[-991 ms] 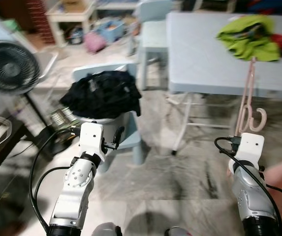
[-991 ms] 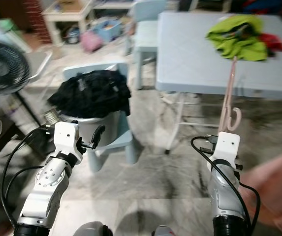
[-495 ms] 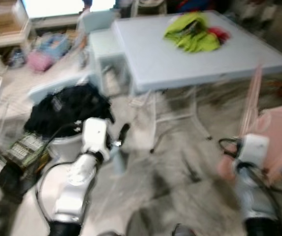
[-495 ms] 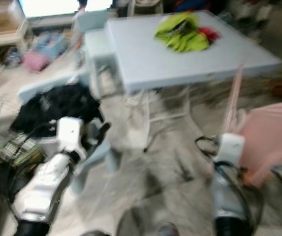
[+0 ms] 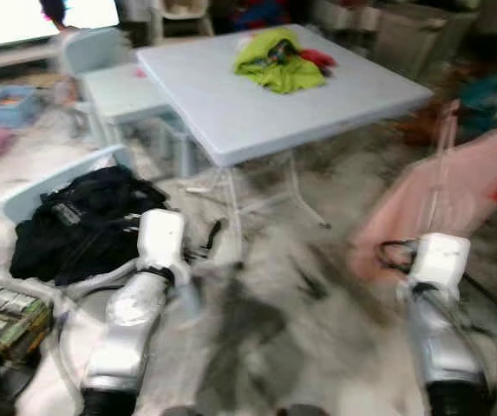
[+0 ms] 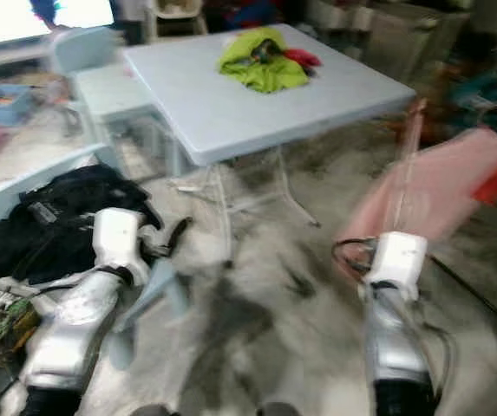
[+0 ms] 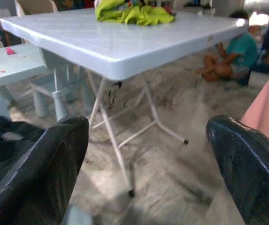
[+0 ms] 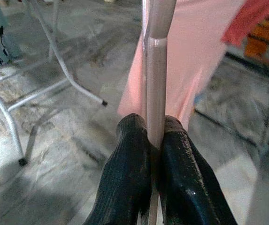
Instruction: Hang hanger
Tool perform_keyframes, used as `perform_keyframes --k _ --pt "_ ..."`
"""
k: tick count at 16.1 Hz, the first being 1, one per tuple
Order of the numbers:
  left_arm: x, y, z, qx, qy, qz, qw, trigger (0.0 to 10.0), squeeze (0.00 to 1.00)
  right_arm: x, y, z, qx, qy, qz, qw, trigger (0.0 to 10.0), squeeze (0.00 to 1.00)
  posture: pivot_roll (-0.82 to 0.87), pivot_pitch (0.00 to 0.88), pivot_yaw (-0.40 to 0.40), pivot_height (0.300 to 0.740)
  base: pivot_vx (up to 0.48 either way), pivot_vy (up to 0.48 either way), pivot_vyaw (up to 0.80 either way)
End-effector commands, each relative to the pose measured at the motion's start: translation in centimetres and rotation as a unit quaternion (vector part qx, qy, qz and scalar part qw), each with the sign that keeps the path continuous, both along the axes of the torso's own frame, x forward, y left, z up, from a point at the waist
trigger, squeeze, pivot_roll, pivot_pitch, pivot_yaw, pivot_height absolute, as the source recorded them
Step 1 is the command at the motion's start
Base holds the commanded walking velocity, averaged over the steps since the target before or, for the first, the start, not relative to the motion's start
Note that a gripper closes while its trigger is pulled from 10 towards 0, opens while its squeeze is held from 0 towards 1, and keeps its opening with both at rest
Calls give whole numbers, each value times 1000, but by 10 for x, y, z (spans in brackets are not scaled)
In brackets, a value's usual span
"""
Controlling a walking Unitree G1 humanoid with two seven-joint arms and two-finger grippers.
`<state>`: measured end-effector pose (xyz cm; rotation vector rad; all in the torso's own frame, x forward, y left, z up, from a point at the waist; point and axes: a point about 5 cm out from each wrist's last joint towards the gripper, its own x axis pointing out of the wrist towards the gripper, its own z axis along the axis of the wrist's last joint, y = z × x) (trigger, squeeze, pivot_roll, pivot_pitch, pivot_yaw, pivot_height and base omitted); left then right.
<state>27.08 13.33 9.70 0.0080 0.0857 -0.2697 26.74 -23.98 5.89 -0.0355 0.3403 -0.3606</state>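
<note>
Marbled grey floor (image 5: 265,312), cluttered room, head views motion-blurred so detail is soft. Light blue folding table (image 5: 231,104) sits centre-back on thin white legs, with a lime-green garment (image 5: 278,65) bunched on top next to something red (image 5: 317,57); what the red item is, can't tell. Pale blue small chair (image 5: 114,82) stands behind the table on the robot's left. Black clothes (image 5: 79,221) are heaped lower left on another pale blue seat, mostly hidden under the pile. Green box (image 5: 5,312) at the left edge has printing on it, unreadable in the blur. No legible brand or label anywhere. Right gripper (image 8: 155,140) is clamped tight on the pink hanger (image 8: 157,70), both black fingers (image 8: 129,173) pressed against its thin shaft; the hanger stands roughly upright above the right wrist, top end cut off in the wrist view, hook not made out. Pink garment (image 5: 456,186) hangs beside and behind the hanger, to the robot's right of the table; whether it's actually on the hanger, can't tell. Left gripper (image 7: 148,154) is spread wide with nothing between the fingers, pointing at the table legs. A person (image 7: 228,58) in a teal top sits on the floor beyond the table, blurred.
</note>
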Motion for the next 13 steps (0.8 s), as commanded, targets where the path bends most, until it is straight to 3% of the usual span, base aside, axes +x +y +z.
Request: perform_keyframes --k 1,5,7,13 --pt "2 -5 4 -4 -8 -9 1000 10000 0 1 -6 6 -9 -7 -9 1000 10000 0 -23 0 7 740 0 431 -800" --pt "-1 -6 4 -10 -12 -20 1000 10000 0 2 -5 8 -8 -7 -10 1000 10000 0 -23 0 7 740 0 72 -800" --pt "-1 -6 6 -21 -16 -25 999 10000 0 1 -4 7 -9 -6 -10 1000 10000 0 -21 0 4 740 420 0 -800" --pt "-1 -8 7 -22 -17 -33 999 10000 0 1 -3 4 0 -2 -10 1000 10000 0 -22 0 6 740 435 0 -70"
